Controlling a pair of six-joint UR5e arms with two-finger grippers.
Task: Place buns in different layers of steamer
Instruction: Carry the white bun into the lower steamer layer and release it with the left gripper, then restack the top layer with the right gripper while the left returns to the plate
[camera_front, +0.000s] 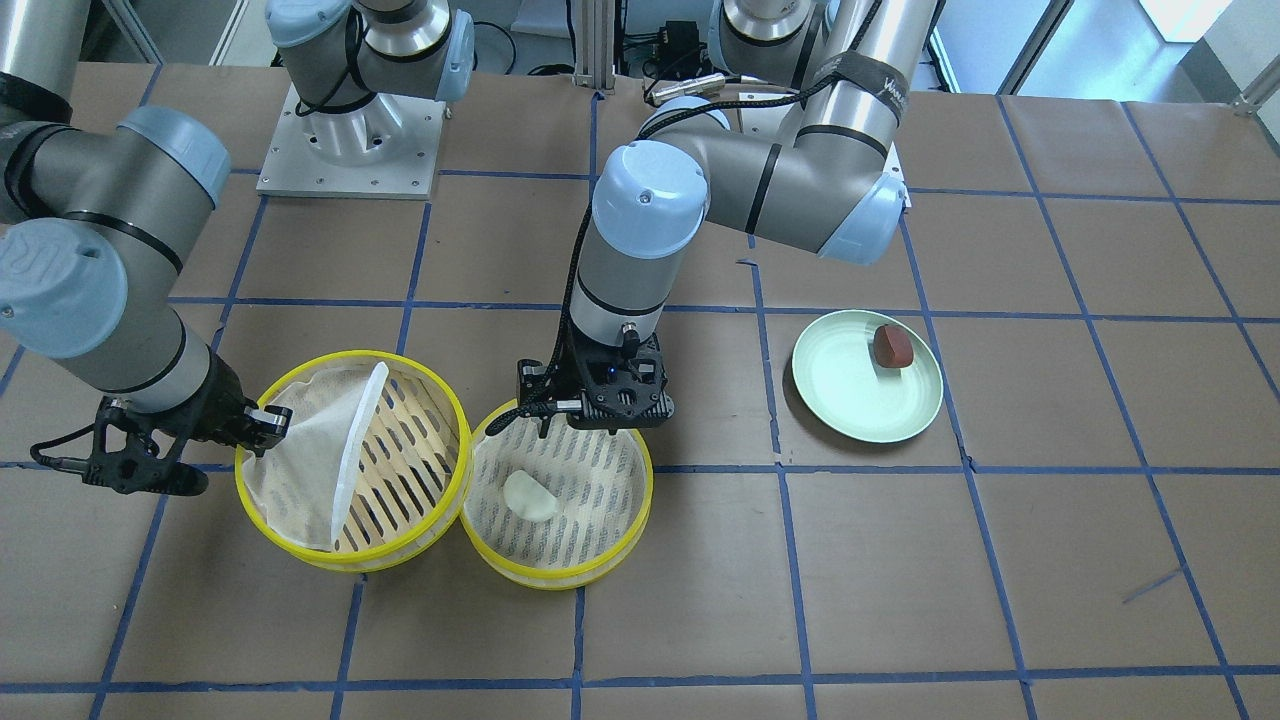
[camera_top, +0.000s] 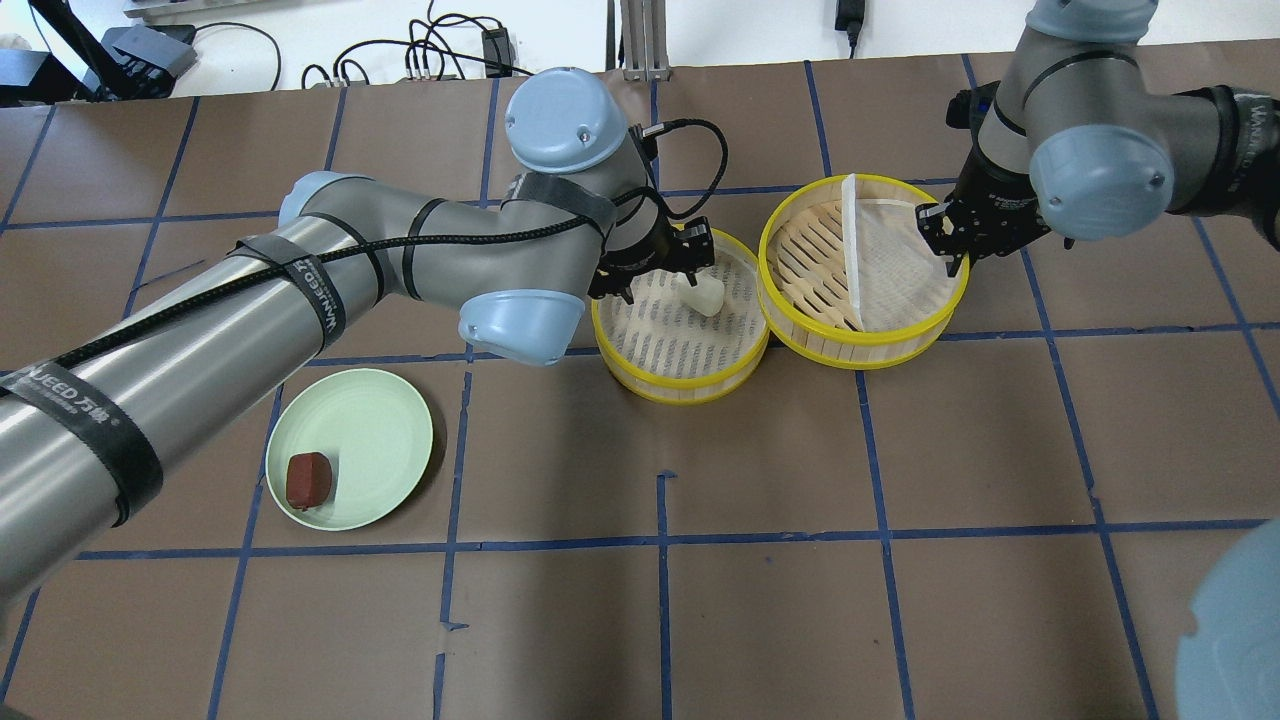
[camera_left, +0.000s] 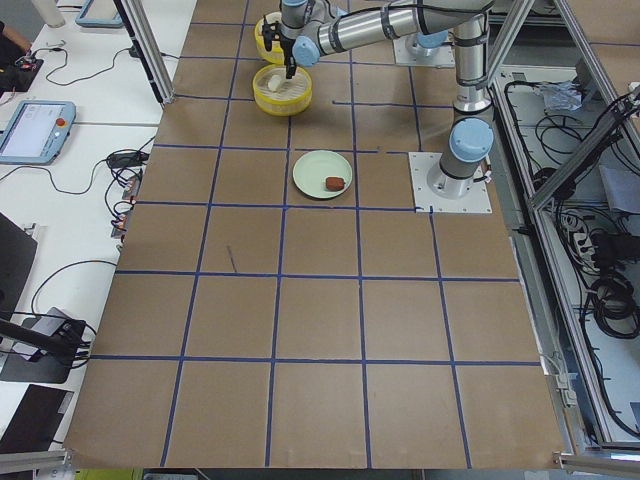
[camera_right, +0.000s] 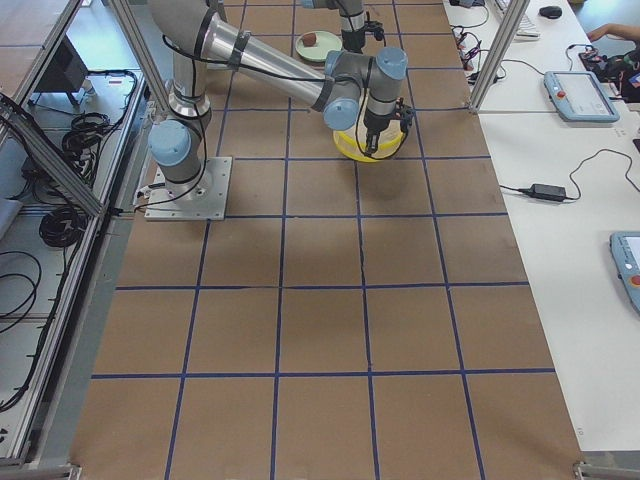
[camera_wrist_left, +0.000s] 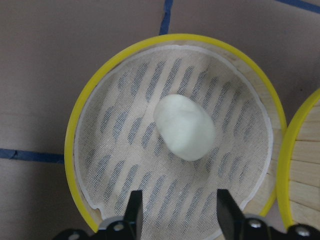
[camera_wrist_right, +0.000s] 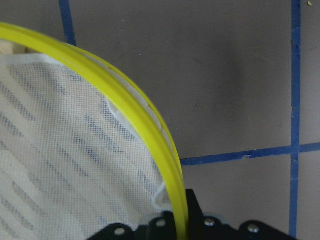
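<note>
**Steamer tiers side by side, one bun in, one on the plate**

The left end effector (camera_wrist_left: 178, 196) hangs with its two black fingers (camera_wrist_left: 133, 210) spread apart and nothing between them. Directly beneath it sits a shallow, round, yellow-rimmed bamboo steamer tier (camera_wrist_left: 190, 37). A white, grey-patterned liner sheet (camera_wrist_left: 125, 150) lies flat over its floor. The small rounded white bun (camera_wrist_left: 185, 127) rests on that sheet close to the middle, clear of both fingers.

Across from it, the right end effector (camera_wrist_right: 182, 222) is clamped on the yellow rim of the second tier (camera_front: 352, 355), which is just as round and shallow. From the wrist view the rim runs straight in between its fingers. In this tier the folded liner (camera_front: 300, 450) is doubled back over the half nearest that end effector, with its fold edge standing up. The other half shows bare bamboo slats (camera_front: 405, 440).

The first tier stands on the brown bench (camera_front: 1000, 560) with its blue tape grid; the right end effector holds the second up above the bench. Seen from above, their rims look close together.

Well apart from both, on the robot's left side, lies a pale green round plate (camera_front: 850, 400). The small reddish-brown bun (camera_front: 892, 346) sits on it, near the plate's edge on the side toward the robot's base.
</note>
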